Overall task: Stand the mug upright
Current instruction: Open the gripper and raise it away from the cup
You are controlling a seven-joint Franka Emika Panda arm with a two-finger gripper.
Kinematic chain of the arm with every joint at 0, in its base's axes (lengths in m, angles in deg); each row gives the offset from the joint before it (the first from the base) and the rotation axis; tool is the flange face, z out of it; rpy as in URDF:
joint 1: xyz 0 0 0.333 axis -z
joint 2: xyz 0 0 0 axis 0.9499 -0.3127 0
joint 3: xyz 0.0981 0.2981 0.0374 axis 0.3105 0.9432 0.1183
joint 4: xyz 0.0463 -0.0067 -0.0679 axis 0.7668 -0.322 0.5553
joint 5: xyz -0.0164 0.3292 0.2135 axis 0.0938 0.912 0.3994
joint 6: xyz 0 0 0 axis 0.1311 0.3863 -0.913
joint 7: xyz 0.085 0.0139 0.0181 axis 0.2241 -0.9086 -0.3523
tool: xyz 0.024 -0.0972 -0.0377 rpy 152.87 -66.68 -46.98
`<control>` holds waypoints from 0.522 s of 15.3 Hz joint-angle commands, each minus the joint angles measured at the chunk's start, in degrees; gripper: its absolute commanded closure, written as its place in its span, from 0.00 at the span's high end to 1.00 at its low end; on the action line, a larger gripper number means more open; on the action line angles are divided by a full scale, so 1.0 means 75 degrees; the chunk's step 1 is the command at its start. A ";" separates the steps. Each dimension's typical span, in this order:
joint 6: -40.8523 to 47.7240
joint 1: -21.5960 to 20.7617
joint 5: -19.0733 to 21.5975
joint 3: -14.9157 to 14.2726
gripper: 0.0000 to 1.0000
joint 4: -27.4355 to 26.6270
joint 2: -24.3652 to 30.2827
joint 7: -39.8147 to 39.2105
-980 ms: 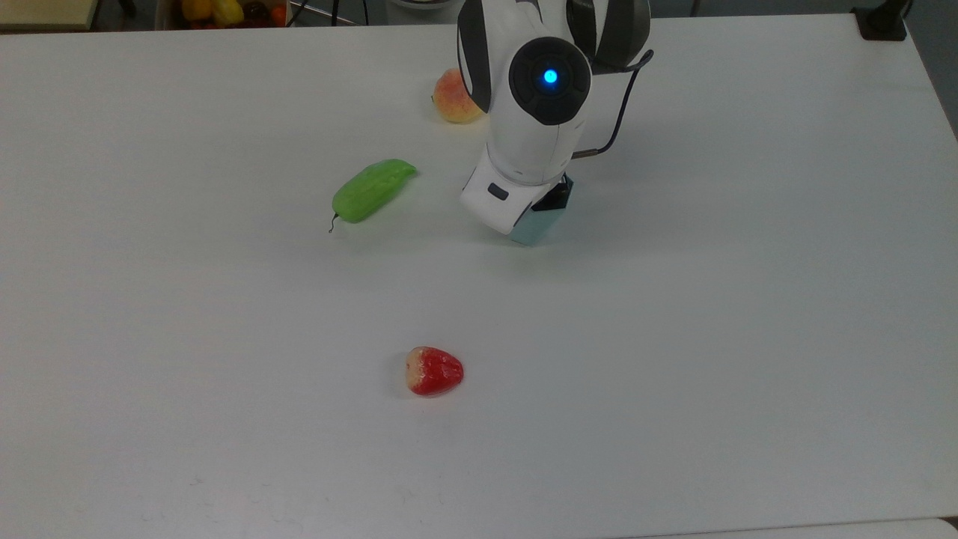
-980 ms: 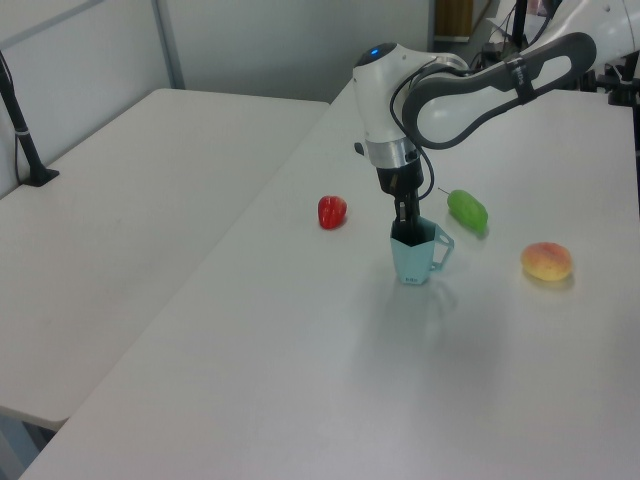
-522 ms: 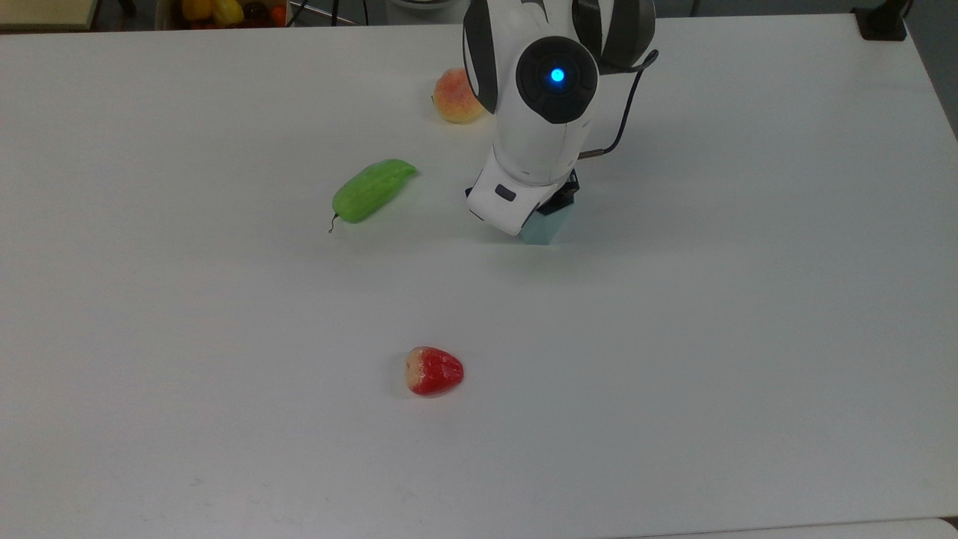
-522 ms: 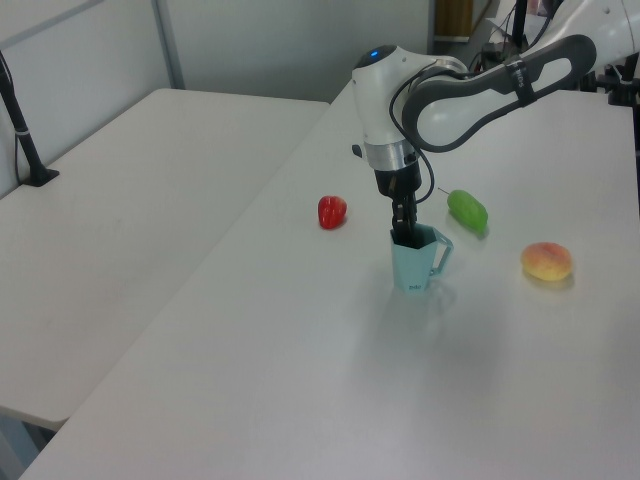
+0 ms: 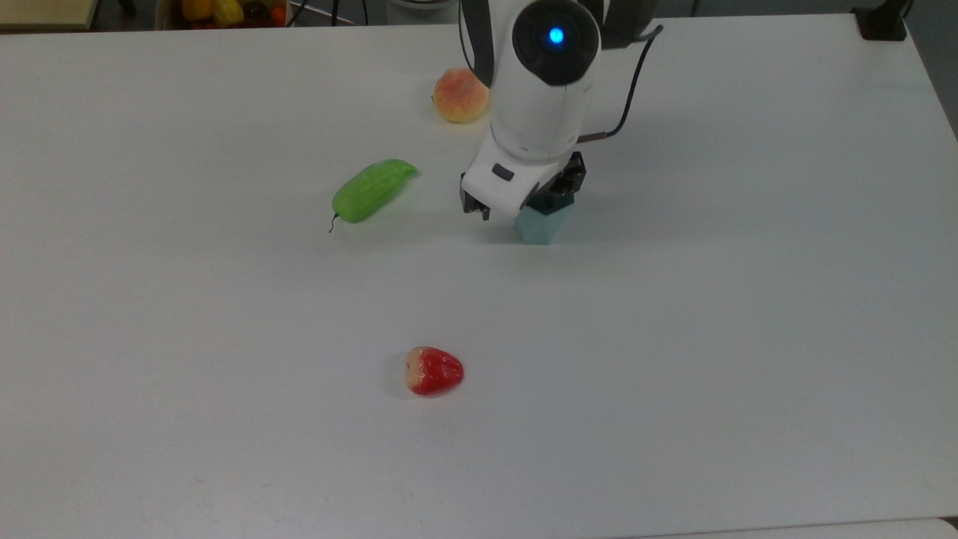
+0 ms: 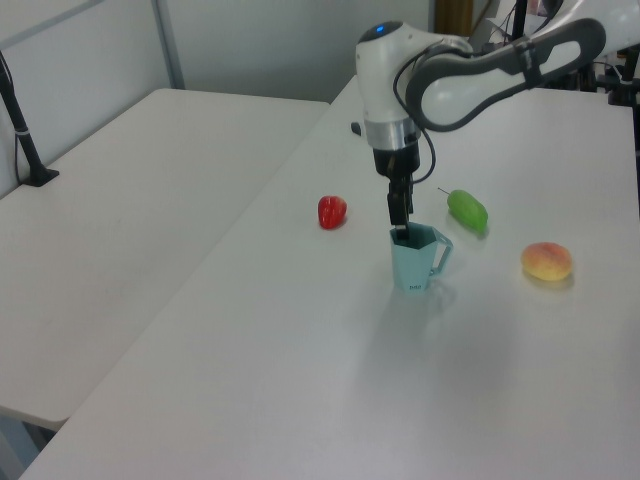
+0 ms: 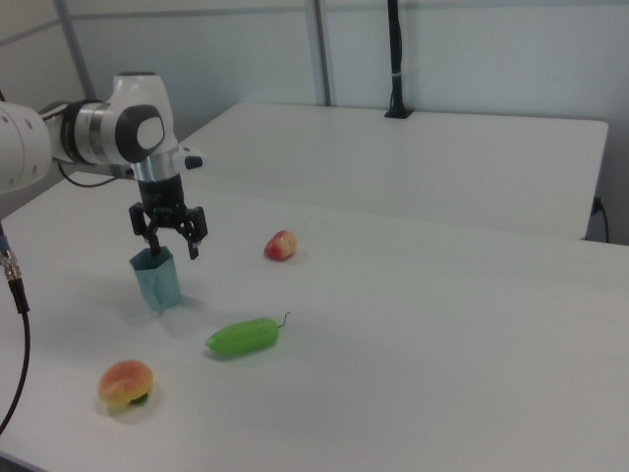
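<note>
The pale blue-grey faceted mug [image 5: 542, 223] stands upright on the white table [image 5: 673, 337], mouth up, its handle toward the peach in the left view. In the right view the mug [image 7: 157, 280] sits just below my gripper [image 7: 171, 241], which is open. One finger hangs over the rim and the other is outside the wall, and neither touches it. In the left view my gripper [image 6: 400, 215] hovers straight above the mug [image 6: 413, 260]. In the top view my white hand covers most of the mug, with the gripper [image 5: 516, 206] spread above it.
A green cucumber-like vegetable [image 5: 372, 189] lies on the top view's left of the mug. A peach [image 5: 459, 95] sits behind it and a red strawberry [image 5: 433, 370] well in front. A second table [image 6: 150, 170] adjoins on the left view's left.
My gripper has opened and let go of the mug's rim, then risen a little. The mug, held slightly off the table a second ago, now rests upright on it.
</note>
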 commanded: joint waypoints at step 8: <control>0.1738 0.0524 0.0387 -0.0078 1.00 -0.0667 0.2536 0.1642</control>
